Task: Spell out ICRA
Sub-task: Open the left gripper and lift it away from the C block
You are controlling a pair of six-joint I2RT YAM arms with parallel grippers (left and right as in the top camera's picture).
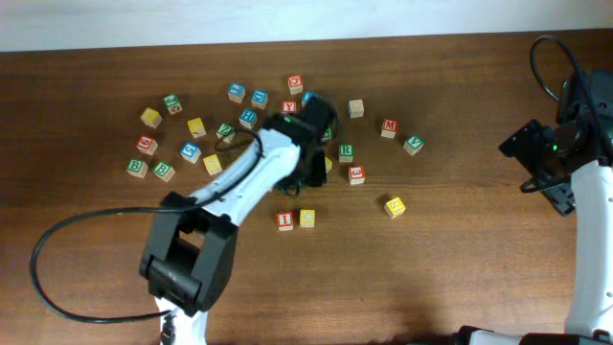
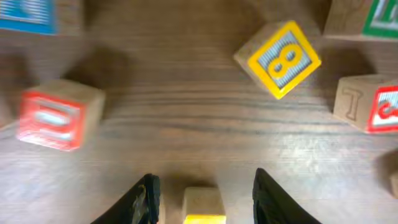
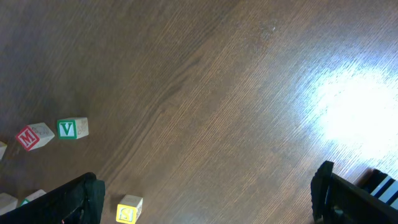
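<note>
While our left claw (image 2: 204, 178) moves partly open above a yellow-faced block (image 2: 204, 206) midway toward the far edge of the surface (image 1: 450, 287), we cannot read that block's letter. The red I block (image 1: 284, 220) sits nearer the near edge, a yellow block (image 1: 306, 218) just beside it. Our right claw (image 3: 208, 190) gapes wide by the right edge. We judge the risk twofold: closing on a wrong letter, or an off-centre squeeze twisting the block out and knocking the 8 block (image 2: 283, 59) nearby.

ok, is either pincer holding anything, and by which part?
Nothing held. Left pincer is partly open above a yellow-faced wooden block, fingers clear of its sides. Right pincer open, empty.
</note>
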